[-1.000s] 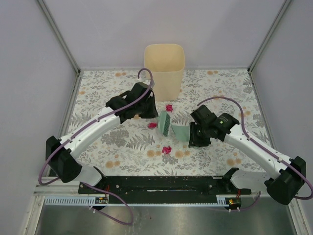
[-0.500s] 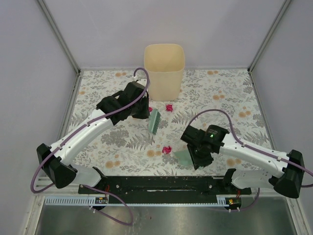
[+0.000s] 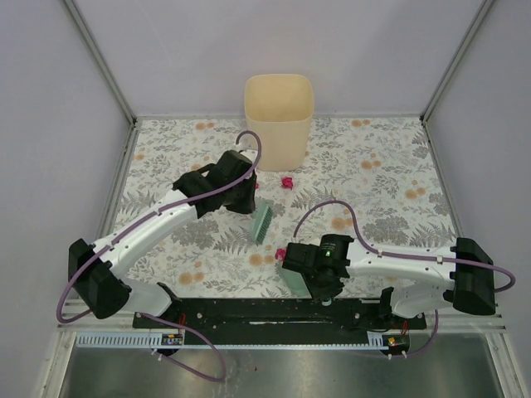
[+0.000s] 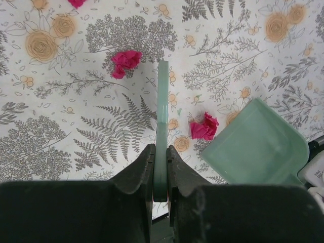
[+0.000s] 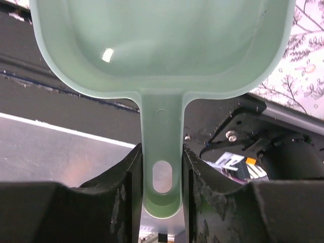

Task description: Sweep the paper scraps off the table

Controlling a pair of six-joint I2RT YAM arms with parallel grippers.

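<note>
My L gripper (image 4: 161,154) clamped brush (image 4: 162,101), frame ctr; paper scraps (image 4: 204,127) lay either side. My R gripper (image 5: 162,162) clamped dustpan (image 5: 162,45) handle, near table (image 3: 390,166) bottom edge.

Top external: high, behind arm bases, tilted down and forward; distant; takes in whole square white flower-printed cloth desk (image 3: 390,157), out to tall beige plastic bin (image 3: 279,116) at far edge.

Left wrist: close, aimed down along black left fingers (image 4: 134,174) onto cloth. Pale green plastic dustpan (image 4: 255,144) at right and small crumpled magenta paper scraps (image 4: 204,127) shared with top view.

Right wrist: very near, looking along black right fingers (image 5: 121,187). Same dustpan fills upper frame, black base rail (image 5: 50,96) behind; both shared with top view.
</note>
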